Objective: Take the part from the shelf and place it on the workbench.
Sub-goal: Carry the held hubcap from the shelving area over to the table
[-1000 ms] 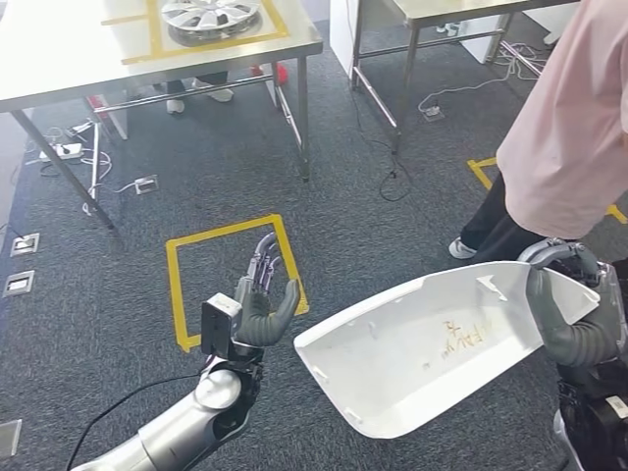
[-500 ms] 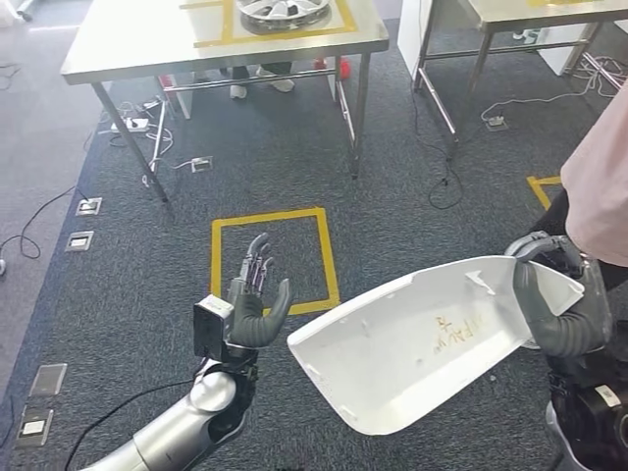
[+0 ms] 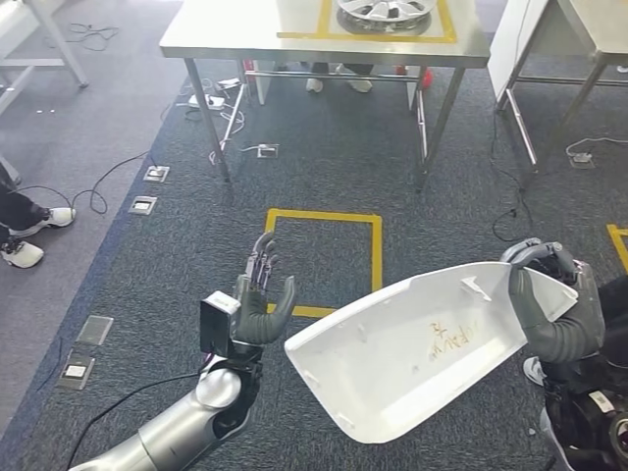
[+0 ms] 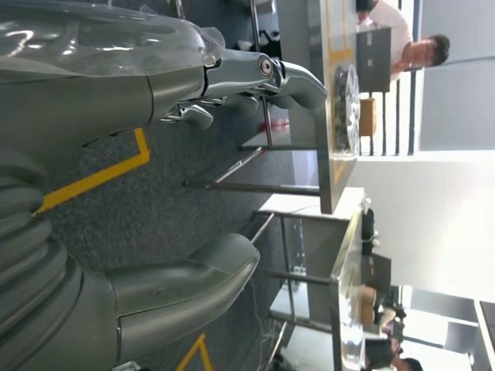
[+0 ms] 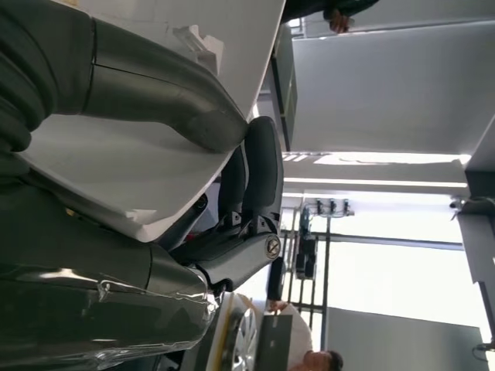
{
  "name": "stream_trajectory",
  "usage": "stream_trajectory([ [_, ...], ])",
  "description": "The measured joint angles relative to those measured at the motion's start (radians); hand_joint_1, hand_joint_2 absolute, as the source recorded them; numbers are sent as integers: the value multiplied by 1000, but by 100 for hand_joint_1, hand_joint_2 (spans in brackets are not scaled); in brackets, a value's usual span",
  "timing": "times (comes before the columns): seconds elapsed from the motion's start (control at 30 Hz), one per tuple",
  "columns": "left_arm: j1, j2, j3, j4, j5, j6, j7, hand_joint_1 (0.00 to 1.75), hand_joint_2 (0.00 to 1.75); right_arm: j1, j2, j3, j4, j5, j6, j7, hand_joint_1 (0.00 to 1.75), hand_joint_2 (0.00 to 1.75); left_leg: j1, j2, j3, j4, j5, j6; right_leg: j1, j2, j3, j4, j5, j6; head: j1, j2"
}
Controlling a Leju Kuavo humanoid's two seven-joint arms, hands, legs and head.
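My right hand (image 3: 559, 309) grips the white part (image 3: 415, 348) by one end, carrying it level (over the floor) toward the worktop (image 3: 244, 34); my left hand (image 3: 259, 294) is open, empty, for balance.

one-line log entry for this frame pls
phase: carrying | right hand: grips white panel by its end | left hand: open, empty | workbench: ahead, wheel cover on it

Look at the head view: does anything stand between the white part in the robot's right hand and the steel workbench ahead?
Nothing visible blocks the way. The right hand holds the white part at one end, and between it and the workbench lies open grey carpet with a yellow taped square. A wheel cover already lies inside the workbench's taped area.
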Motion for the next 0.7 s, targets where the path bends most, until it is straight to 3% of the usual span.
stream_trajectory([
  [0.07, -4, 0, 0, 0, 2, 0, 1, 0, 175, -3, 0, 3, 3, -2, 0, -1, 175, 175, 4, -24, -12, 5, 2, -10, -2, 41, 32, -68, 11, -3, 1, 0],
  [0.13, -5, 1, 0, 0, 4, 0, 1, 0, 175, -7, 0, 6, 5, -5, 0, -2, 175, 175, 8, -46, -23, 4, 9, -24, -2, 29, 42, -80, 7, -9, 1, 0],
  [0.17, -5, 2, -1, 0, 4, 0, 1, 0, 175, -8, 1, 7, 5, -6, 0, -2, 175, 175, 6, -33, -26, 8, 8, -31, -3, 16, 46, -85, 10, -13, 0, 0],
  [0.2, -7, 3, -1, 0, 5, -1, 1, 0, 175, -10, 1, 8, 5, -7, 0, -3, 175, 175, 2, -4, -36, 26, -3, -36, -5, 1, 50, -90, 13, -18, -5, 0],
  [0.27, -14, 4, -1, 0, 6, -3, 2, 0, 175, -11, 1, 9, 5, -9, -3, -4, 175, 175, -1, 70, -88, 130, -56, -44, -4, -27, 56, -96, 15, -25, -15, 0],
  [0.33, -17, 4, -1, 0, 9, -6, 3, 0, 175, -11, 1, 11, 5, -11, -7, -3, 175, 175, 5, 95, -160, 268, -109, -50, -2, -53, 55, -96, 14, -28, -18, 0],
  [0.37, -17, 4, -2, 0, 10, -7, 4, 0, 175, -10, 1, 12, 5, -12, -9, -3, 175, 175, 7, 97, -179, 301, -113, -52, -2, -64, 55, -96, 13, -28, -19, 0],
  [0.4, -17, 4, -2, 1, 12, -7, 5, 0, 175, -10, 1, 14, 5, -13, -10, -3, 175, 175, 9, 98, -176, 294, -99, -53, -2, -72, 56, -96, 12, -27, -20, 0],
  [0.43, -17, 4, -2, 1, 13, -8, 5, 0, 175, -9, 1, 15, 5, -14, -11, -3, 175, 175, 11, 99, -149, 244, -69, -52, -2, -78, 57, -96, 11, -26, -22, 0],
  [0.5, -21, 4, -2, 1, 16, -8, 7, 0, 175, -10, 1, 15, 5, -16, -14, -2, 175, 175, 10, 106, -65, 93, -9, -46, 0, -87, 60, -95, 7, -19, -24, 0],
  [0.57, -25, 4, -3, 1, 21, -7, 8, 0, 175, -11, 1, 16, 5, -18, -18, 0, 175, 175, 8, 113, -16, 6, 12, -40, 5, -91, 60, -93, 1, -16, -22, 0],
  [0.7, -28, 4, -5, 1, 24, -6, 8, 0, 175, -10, 1, 18, 5, -21, -21, 3, 175, 175, 5, 112, -10, -4, 9, -35, 6, -89, 63, -95, -1, -26, -10, 0],
])
